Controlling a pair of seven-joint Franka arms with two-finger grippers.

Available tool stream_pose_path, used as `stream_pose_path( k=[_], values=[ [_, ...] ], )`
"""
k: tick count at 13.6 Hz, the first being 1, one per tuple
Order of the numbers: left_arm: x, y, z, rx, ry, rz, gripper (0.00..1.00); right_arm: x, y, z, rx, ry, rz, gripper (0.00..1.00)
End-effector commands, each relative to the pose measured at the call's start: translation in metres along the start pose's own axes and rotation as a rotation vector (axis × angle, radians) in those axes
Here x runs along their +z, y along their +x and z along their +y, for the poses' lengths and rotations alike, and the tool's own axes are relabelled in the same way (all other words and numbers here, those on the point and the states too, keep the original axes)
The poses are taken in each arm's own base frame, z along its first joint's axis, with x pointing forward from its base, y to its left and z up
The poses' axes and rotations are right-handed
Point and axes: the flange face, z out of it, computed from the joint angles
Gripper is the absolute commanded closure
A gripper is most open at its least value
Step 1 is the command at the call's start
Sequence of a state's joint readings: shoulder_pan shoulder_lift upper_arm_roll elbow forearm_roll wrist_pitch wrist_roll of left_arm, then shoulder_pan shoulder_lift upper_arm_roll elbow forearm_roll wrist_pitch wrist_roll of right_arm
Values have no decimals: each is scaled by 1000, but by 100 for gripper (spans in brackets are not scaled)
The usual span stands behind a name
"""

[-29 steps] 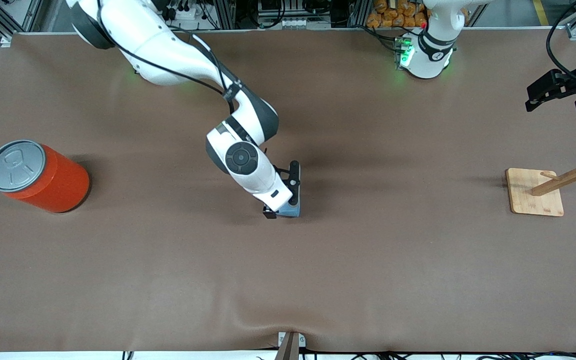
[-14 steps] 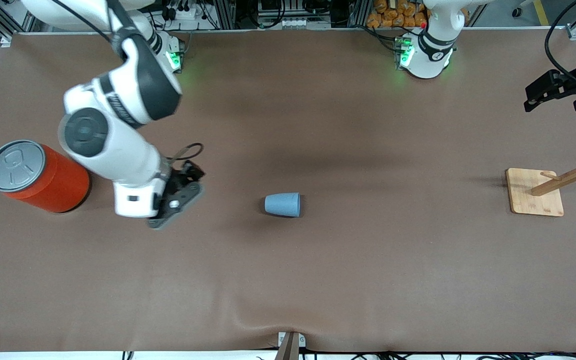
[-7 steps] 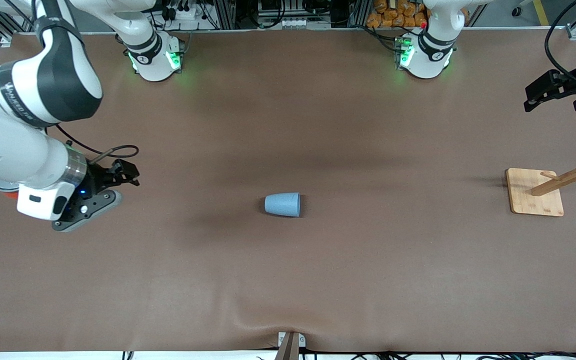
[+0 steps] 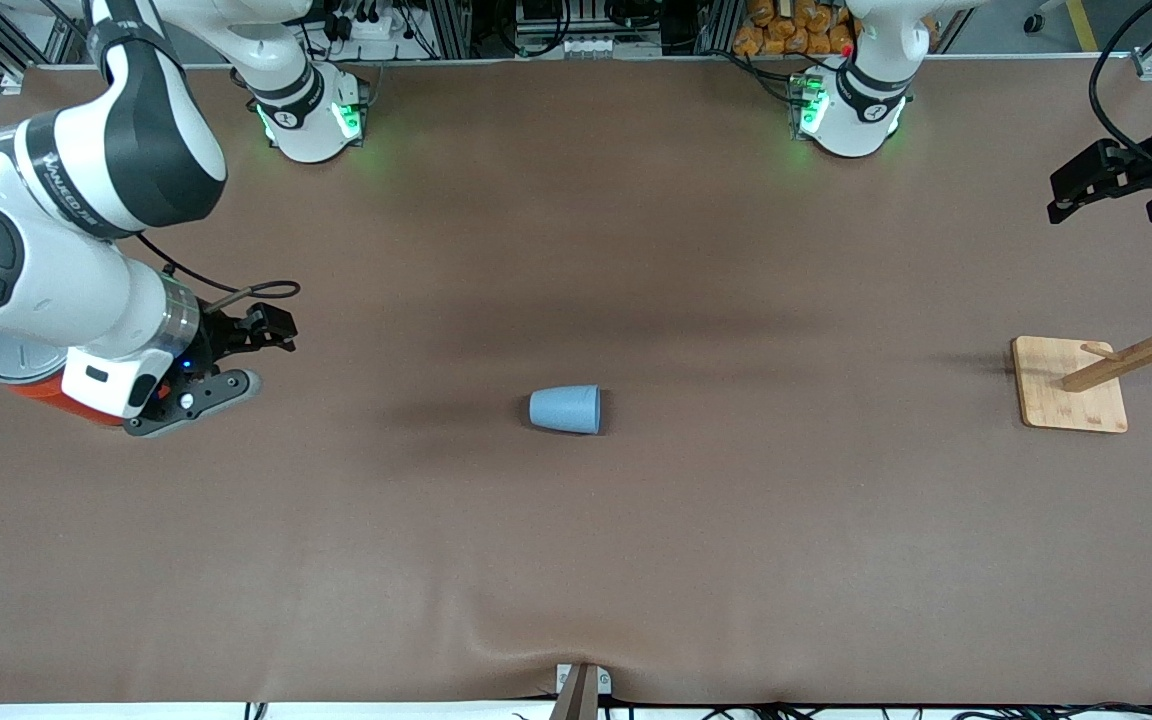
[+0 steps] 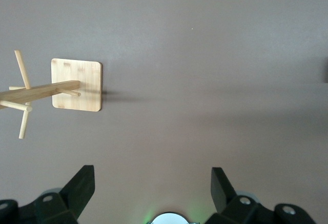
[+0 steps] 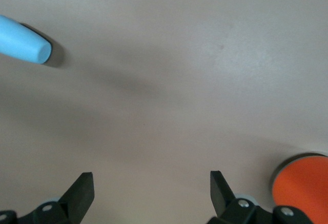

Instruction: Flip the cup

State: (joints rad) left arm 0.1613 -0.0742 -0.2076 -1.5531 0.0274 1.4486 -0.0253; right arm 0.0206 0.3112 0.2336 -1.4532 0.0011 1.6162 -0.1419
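orange-red cylindrical can with grey lid (image 4: 36,375): upright, toward the right arm's end | wooden peg rack on square bamboo base (image 4: 1071,384): toward the left arm's end | brown table cover (image 4: 636,550): under both

right claw (image 4: 236,355) released the cup (image 4: 565,409), withdrawn to hang beside the orange-red can (image 4: 36,385), fingers spread

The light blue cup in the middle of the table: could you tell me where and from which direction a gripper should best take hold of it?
Grip the light blue cup across its tapered wall, coming straight down from above. It appears to lie on its side on the table. Nothing stands close beside it.
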Motion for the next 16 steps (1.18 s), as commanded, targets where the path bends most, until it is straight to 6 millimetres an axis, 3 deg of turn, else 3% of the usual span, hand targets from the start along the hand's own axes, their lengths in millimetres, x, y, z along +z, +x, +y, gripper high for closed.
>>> stream_pose_path(
  k=[1, 4, 6, 10, 13, 16],
  values=[
    [-4, -5, 1, 8, 2, 1, 0, -2, -15, -8, 30, 22, 3, 0],
    [0, -5, 2, 14, 2, -8, 0, -3, -18, -7, 51, 22, 4, 0],
    [0, -6, 2, 16, 2, -13, 0, -4, -21, 6, 72, 23, 7, 0],
    [0, -6, 2, 17, 1, -14, 0, -31, -41, 52, 167, 3, 54, 0],
    [-1, -6, 2, 17, 3, -13, 0, -58, -68, 81, 230, -15, 81, 0],
    [-1, -7, 2, 19, 1, -16, 0, -75, -92, 85, 250, -12, 73, 0]
  ],
)
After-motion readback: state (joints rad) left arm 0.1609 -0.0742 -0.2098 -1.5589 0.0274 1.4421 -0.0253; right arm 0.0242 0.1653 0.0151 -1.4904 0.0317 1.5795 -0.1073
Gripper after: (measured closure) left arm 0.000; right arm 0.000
